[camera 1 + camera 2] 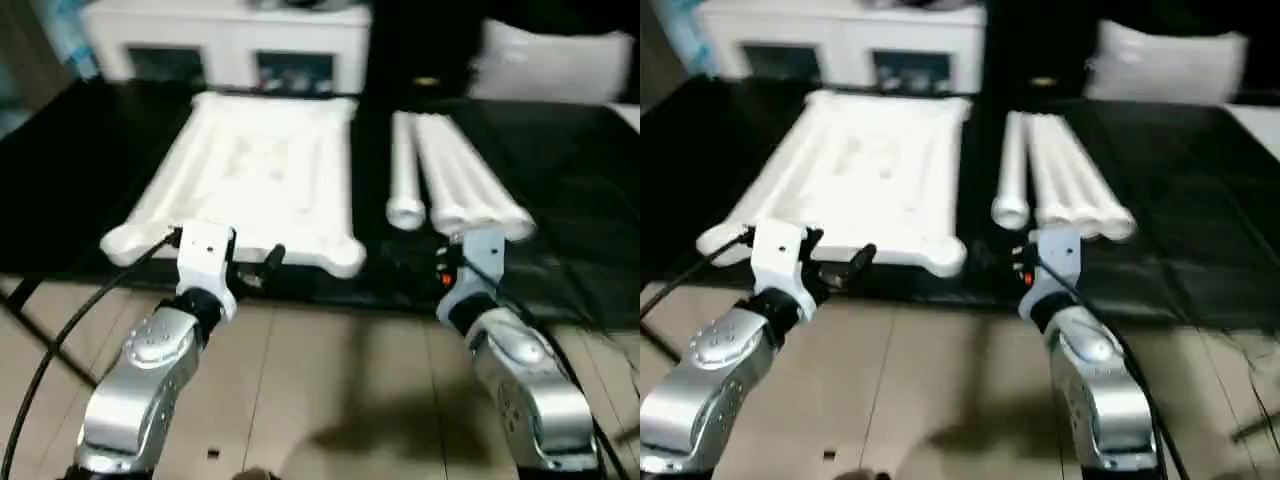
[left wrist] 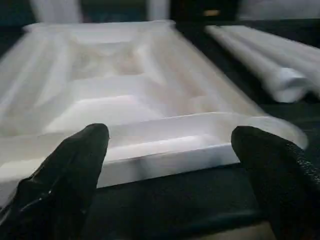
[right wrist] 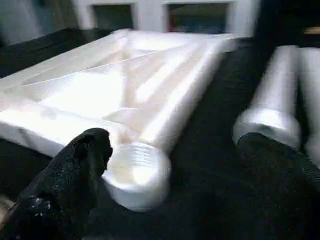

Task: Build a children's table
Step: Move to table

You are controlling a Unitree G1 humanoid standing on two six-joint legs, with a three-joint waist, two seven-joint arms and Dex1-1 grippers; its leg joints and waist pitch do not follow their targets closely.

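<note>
The white tabletop (image 1: 250,170) lies underside up on a black mat, its ribs and round corner sockets (image 3: 137,172) showing. To its right, several white tube legs (image 1: 460,180) lie side by side with their flared ends toward me. My left gripper (image 2: 170,145) hovers open just in front of the tabletop's near edge, its black fingers (image 2: 75,165) spread and holding nothing. Between the tabletop's near right corner and the closest leg (image 3: 272,115), my right gripper (image 3: 175,150) is open too, with nothing between its fingers.
The black mat (image 1: 560,200) covers the table under the parts, and tiled floor (image 1: 340,380) lies nearer to me. A white cabinet with glass doors (image 1: 230,45) stands behind the mat. A white bulky object (image 1: 555,60) sits at the back right. A black cable (image 1: 60,340) trails from my left wrist.
</note>
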